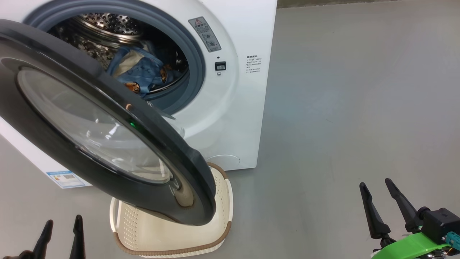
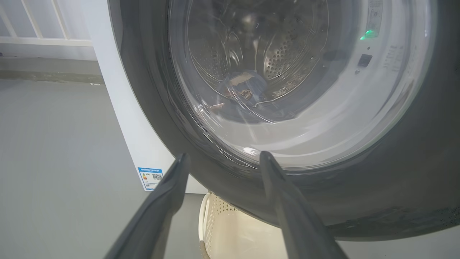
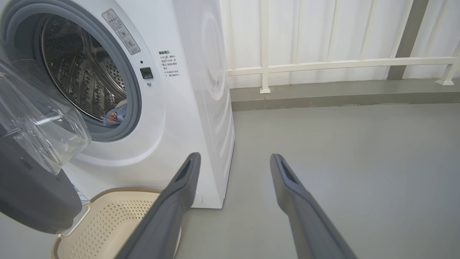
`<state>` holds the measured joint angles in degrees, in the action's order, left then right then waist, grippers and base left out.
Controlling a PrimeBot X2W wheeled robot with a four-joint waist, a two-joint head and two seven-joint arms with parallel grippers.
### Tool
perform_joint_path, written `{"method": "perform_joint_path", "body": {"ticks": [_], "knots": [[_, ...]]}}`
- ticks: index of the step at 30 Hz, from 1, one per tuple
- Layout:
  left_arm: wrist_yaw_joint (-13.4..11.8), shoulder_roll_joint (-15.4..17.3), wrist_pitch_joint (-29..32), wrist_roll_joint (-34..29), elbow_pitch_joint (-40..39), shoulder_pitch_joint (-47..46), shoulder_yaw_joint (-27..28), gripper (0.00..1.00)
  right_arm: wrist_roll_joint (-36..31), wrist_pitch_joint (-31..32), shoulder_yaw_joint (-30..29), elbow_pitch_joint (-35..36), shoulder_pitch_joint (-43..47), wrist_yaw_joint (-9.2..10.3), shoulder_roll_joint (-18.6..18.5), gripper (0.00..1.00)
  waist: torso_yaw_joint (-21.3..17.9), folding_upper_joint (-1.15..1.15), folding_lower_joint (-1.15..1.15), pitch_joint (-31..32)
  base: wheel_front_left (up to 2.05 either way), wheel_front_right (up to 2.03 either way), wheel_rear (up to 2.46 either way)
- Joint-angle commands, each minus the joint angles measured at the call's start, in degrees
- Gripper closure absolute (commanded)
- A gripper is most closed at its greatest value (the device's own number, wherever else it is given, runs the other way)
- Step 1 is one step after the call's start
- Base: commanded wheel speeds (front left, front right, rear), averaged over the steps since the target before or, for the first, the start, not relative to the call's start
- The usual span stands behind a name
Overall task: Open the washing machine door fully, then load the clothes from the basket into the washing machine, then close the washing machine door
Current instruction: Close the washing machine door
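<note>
**Door half-swung over the basket, both pincers apart**

The left pincer (image 1: 63, 220) and the right pincer (image 1: 375, 183) both stand with fingers spread, holding nothing. Just ahead of the left pincer and to its right, the basket (image 1: 143, 230) sits on the grey floor (image 1: 341, 108), near the foot of the washing machine (image 1: 244, 108). The washing machine door (image 1: 107, 172) hangs partly swung out above the basket, its black rim close before the left pincer's tips and well apart from the right pincer. Beyond the door, the clothes (image 1: 143, 70) lie in the steel drum (image 1: 107, 25). A white railing (image 3: 323, 64) stands farthest back.
</note>
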<state>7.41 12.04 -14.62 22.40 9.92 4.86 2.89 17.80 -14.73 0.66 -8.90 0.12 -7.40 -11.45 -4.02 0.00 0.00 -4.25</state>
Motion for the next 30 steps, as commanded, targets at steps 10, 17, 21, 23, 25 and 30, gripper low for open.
{"method": "perform_joint_path", "body": {"ticks": [10,17,21,23,25,30], "knots": [[0.08,0.56,-0.38,-0.96,-1.04,-0.20,2.21,0.00,-0.04,-0.27,0.63,1.34,0.29,-0.09,-0.92,0.00,0.09,0.00,0.00,0.32,0.00,0.00,0.00],[0.08,0.57,-0.38,-0.96,-1.07,-0.42,1.40,0.00,-0.06,-0.27,1.32,1.57,0.15,-0.09,-0.70,0.54,0.99,0.00,0.00,0.58,0.00,0.00,0.00],[0.08,0.24,-0.38,-0.87,-1.01,-0.78,0.75,0.00,0.08,-0.27,2.71,1.78,-0.47,-0.09,-0.37,1.00,2.20,0.00,0.00,0.68,0.00,0.00,0.00],[0.08,0.01,-0.38,-0.79,-0.95,-0.86,0.40,0.00,0.22,-0.27,3.55,1.86,-0.95,-0.09,-0.22,1.00,2.95,0.00,0.00,0.79,0.00,0.00,0.00],[0.08,-0.22,-0.38,-0.71,-0.87,-1.05,0.10,0.00,0.28,-0.27,4.40,2.03,-1.61,-0.09,-0.07,1.00,3.80,0.00,0.00,0.92,0.00,0.00,0.00],[0.08,-0.74,-0.38,-0.53,-0.92,-1.86,-0.49,0.00,0.37,-0.27,7.34,4.46,-4.22,-0.09,0.63,1.00,6.13,0.00,0.00,0.95,0.00,0.00,0.00]]}}
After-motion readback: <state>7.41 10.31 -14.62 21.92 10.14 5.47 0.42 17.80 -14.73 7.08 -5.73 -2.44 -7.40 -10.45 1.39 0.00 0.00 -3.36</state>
